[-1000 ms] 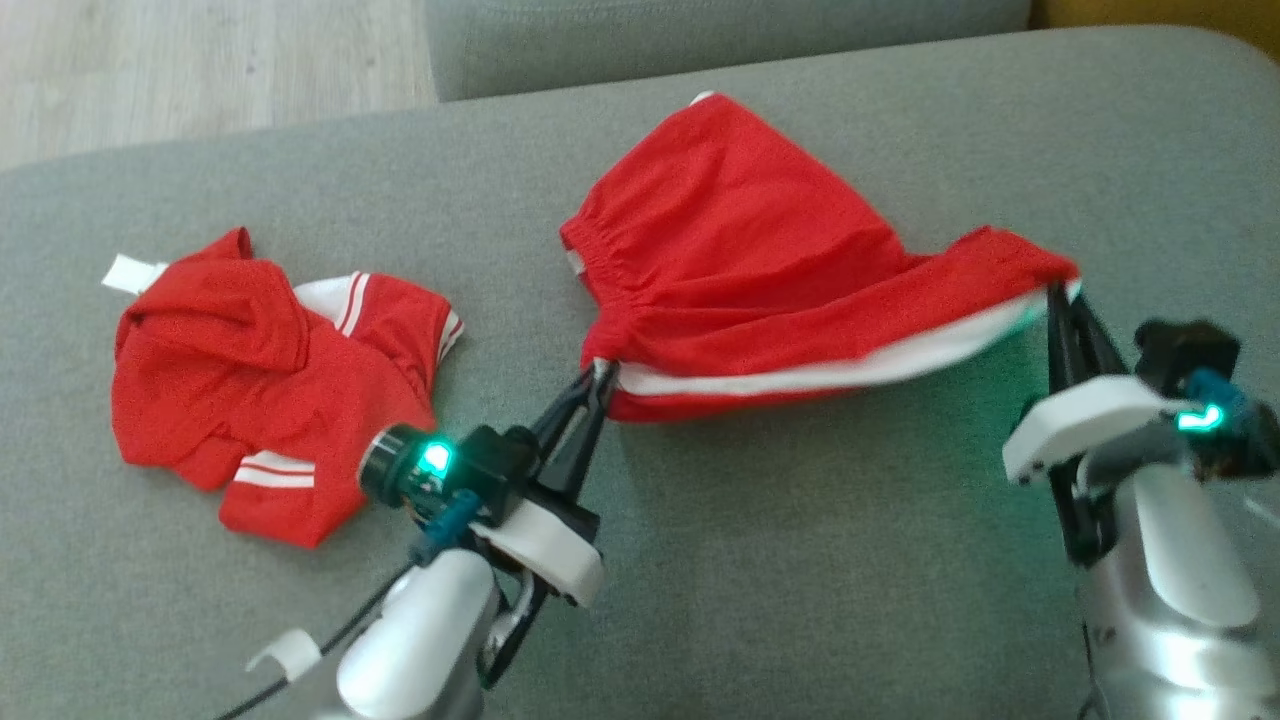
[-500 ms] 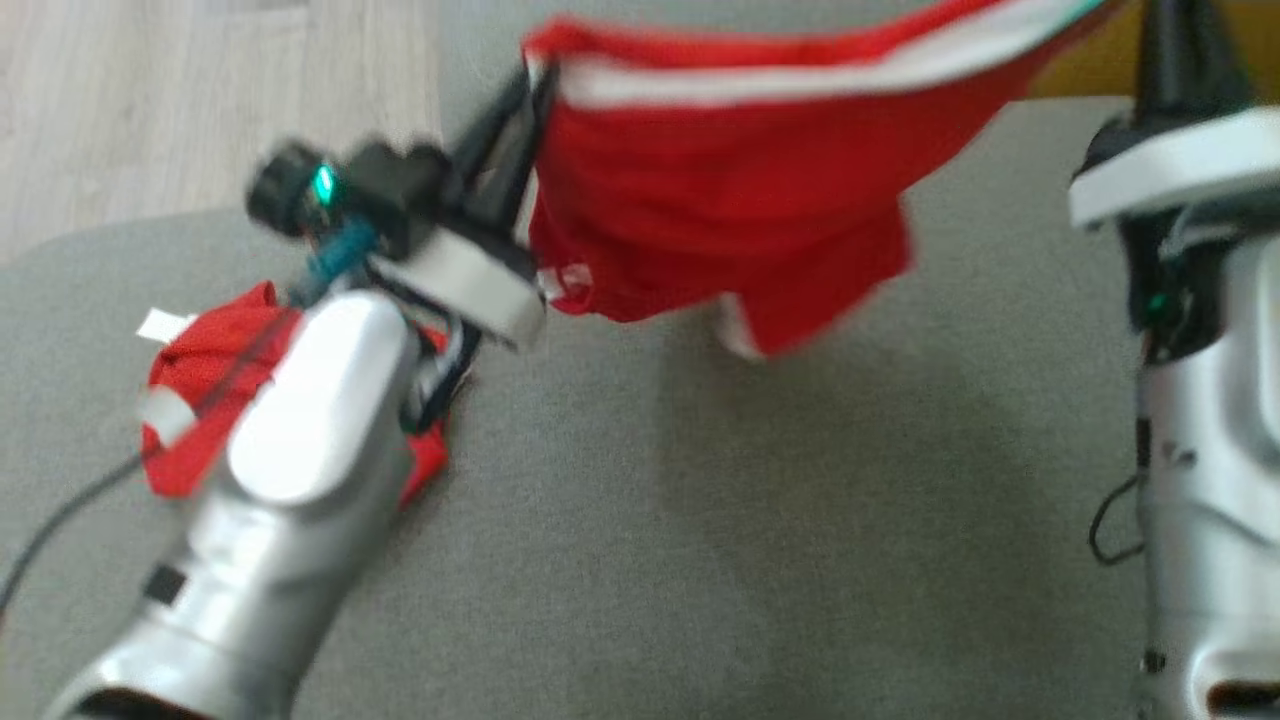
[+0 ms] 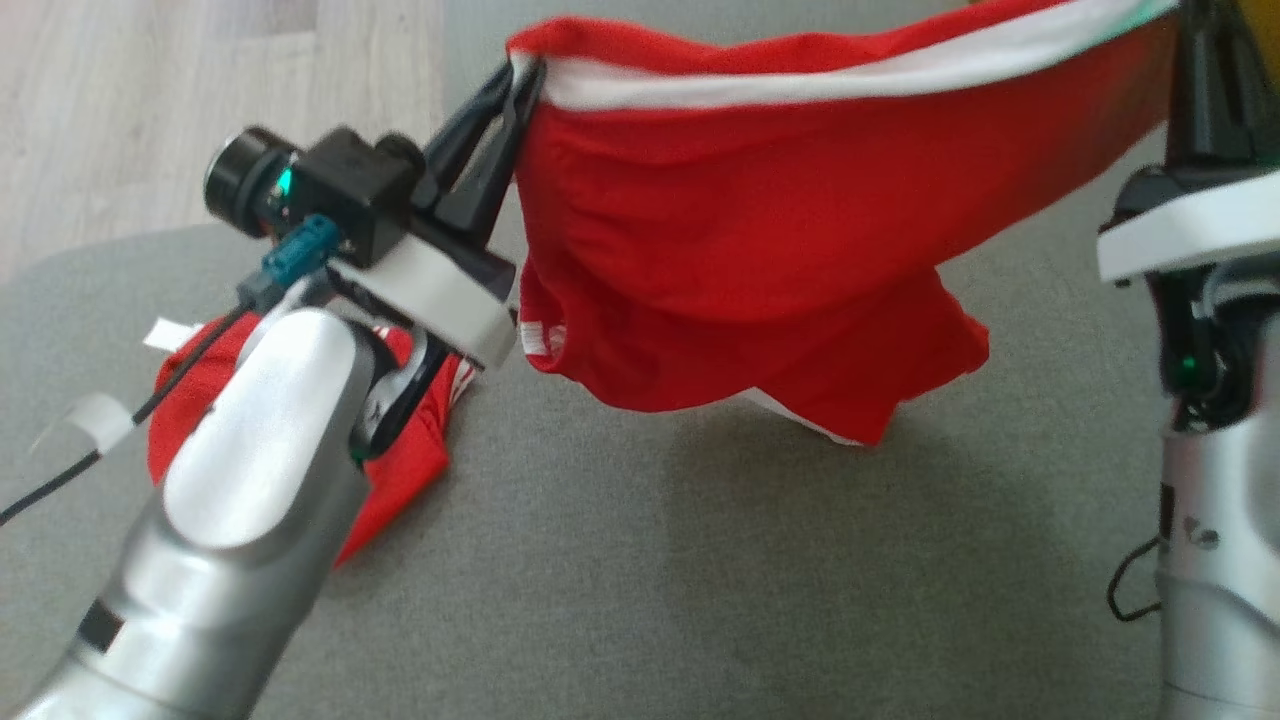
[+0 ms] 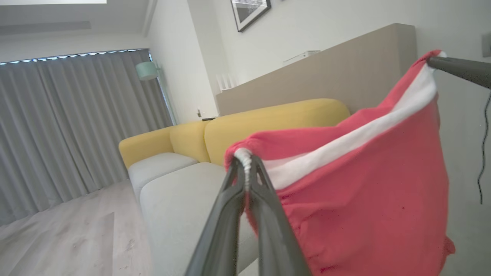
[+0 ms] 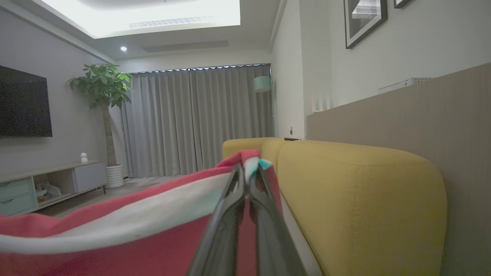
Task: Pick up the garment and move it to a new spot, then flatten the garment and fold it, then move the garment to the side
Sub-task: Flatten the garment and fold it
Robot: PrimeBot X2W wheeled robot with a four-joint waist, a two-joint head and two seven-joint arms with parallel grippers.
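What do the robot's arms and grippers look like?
Silver forearms, white wrist brackets, two long dark fingers each. The left gripper has a black round camera, a teal connector and a black cable; a green light glows below the right gripper.

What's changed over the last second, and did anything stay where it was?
Both arms rose and lifted the red shorts off the grey cushion. The shorts now hang stretched between the left gripper and the right gripper, apparently clear of the cushion. Both grippers kept their pinch on the white-striped edge; nothing was let go. The other red garment stayed on the cushion at the left.
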